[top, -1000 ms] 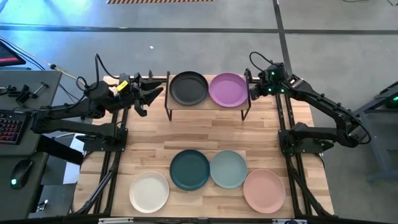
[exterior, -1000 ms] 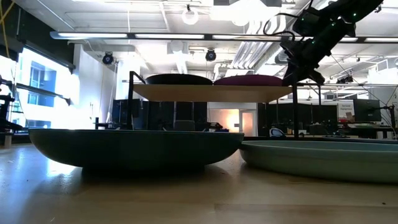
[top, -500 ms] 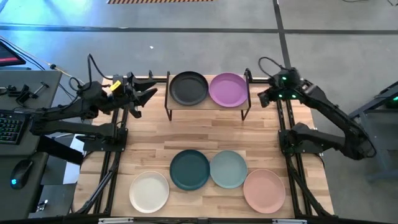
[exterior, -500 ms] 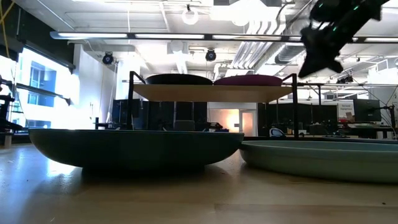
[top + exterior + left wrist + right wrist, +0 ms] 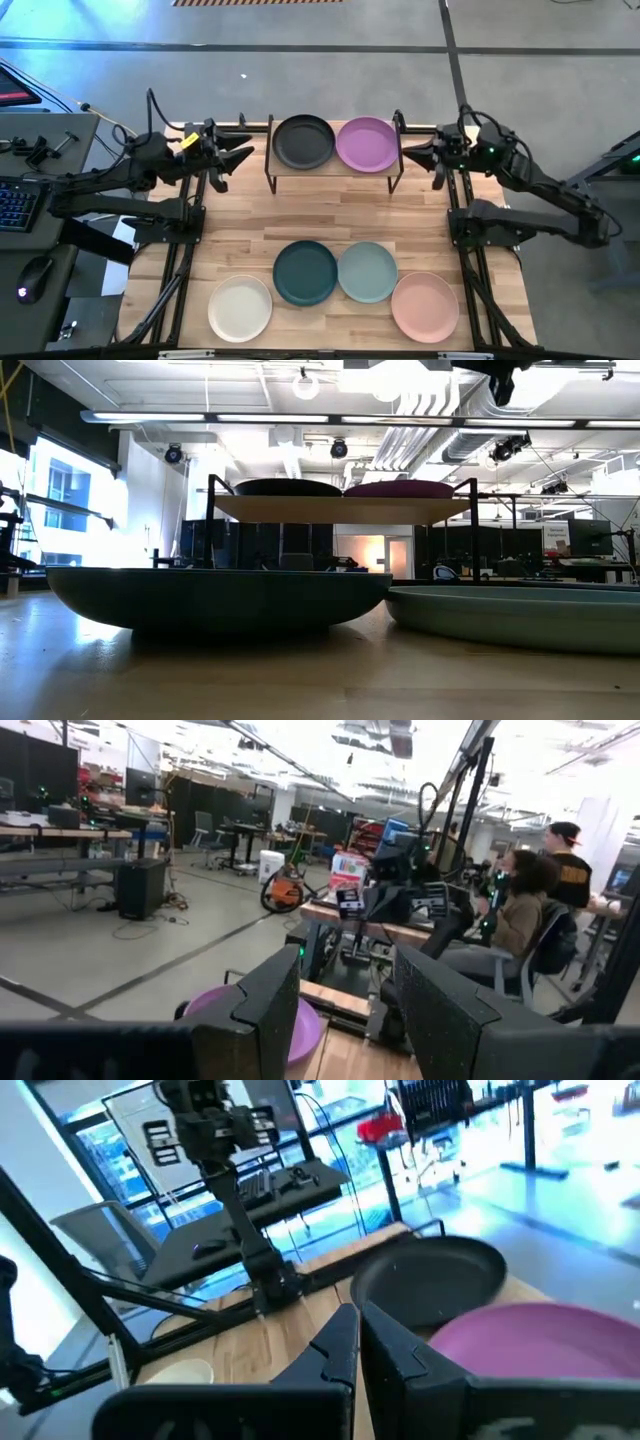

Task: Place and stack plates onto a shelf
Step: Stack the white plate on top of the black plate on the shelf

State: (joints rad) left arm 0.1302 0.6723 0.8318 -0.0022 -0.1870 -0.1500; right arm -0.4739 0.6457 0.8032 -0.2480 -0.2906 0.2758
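The left gripper (image 5: pixel 240 155) hangs at about 9 o'clock of the shelf (image 5: pixel 333 170), just off its left posts, fingers spread with nothing between them; its wrist view shows the two dark fingers (image 5: pixel 268 1010) apart with the purple plate (image 5: pixel 250 1020) beyond. Compared with a second ago it has barely shifted, sitting a touch farther from the shelf.

The shelf is a small light-wood board on thin black legs and posts, at 12 o'clock on the table (image 5: pixel 240 220). On it lie two round matte plates side by side, rims touching: the black plate (image 5: pixel 303 142) on the left, the purple plate (image 5: pixel 367 144) on the right. From the low view both show as dark and purple slivers on top of the raised board (image 5: pixel 340 508).

At 6 o'clock on the table are the other four. The cream plate (image 5: pixel 240 308) lies at about 7 o'clock, apart from the rest. The teal plate (image 5: pixel 305 272) and the blue-green plate (image 5: pixel 367 272) sit rim to rim, and the pink plate (image 5: pixel 425 306), at about 5 o'clock, touches the blue-green one. None of these has moved.

The right gripper (image 5: pixel 420 153) is at 3 o'clock of the shelf, just outside its right posts, pointing toward the purple plate. Its fingers (image 5: pixel 335 1350) are pressed almost together and empty. A second ago it sat close against the shelf's right end; it has since turned level, and has risen almost out of the top of the low view.
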